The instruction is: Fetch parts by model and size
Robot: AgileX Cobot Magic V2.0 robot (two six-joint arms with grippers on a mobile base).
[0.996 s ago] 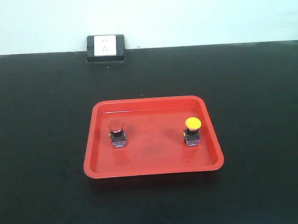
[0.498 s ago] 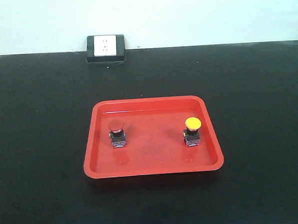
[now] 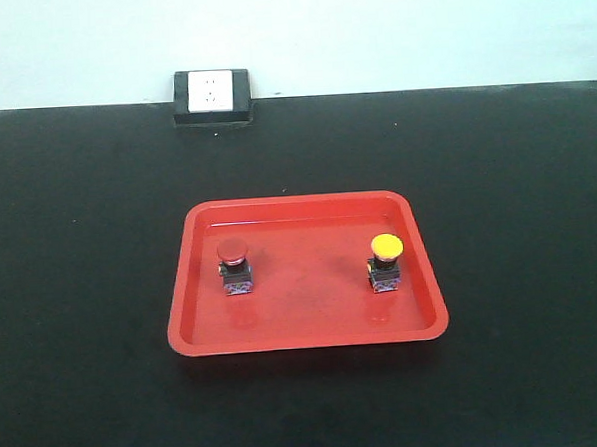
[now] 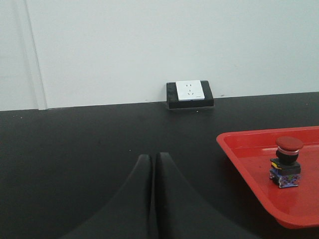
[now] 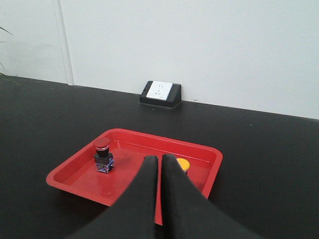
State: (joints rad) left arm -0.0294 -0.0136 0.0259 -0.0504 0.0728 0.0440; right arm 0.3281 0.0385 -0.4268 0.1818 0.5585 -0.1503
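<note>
Nothing has moved vs the earlier front frames: tray, both switches, socket all same spots, no arm in front view.

Near: left gripper (image 4: 152,199) fingers pressed together, clenched on nothing, low over the black table (image 3: 72,295), off to the left of the red tray (image 3: 310,338). Right gripper (image 5: 160,199) also closed tight, empty, hovering nearer than the tray's front edge, pointed at it; its fingers hide most of the yellow-capped switch (image 3: 386,262) in the right wrist view, only a bit of cap shows.

Mid: red-capped switch (image 3: 235,266) upright in the tray's left half, yellow-capped one upright in the right half, well apart, neither touching the wall.

Far: wall socket (image 3: 212,95) at the table's back edge against the wall.

Judgement: task not started, both parts untouched.

Risks: jaws must open before descent, else closed tips knock a switch over. Mushroom caps are about as wide as the bases and rounded, so a cap grip could slip; a base grip is prob safer. Tray wall is close to the yellow one on the right side, so a finger may clip the rim and shove the tray. Picking the wrong colour/model is also poss, since which one is wanted isn't clear here.
</note>
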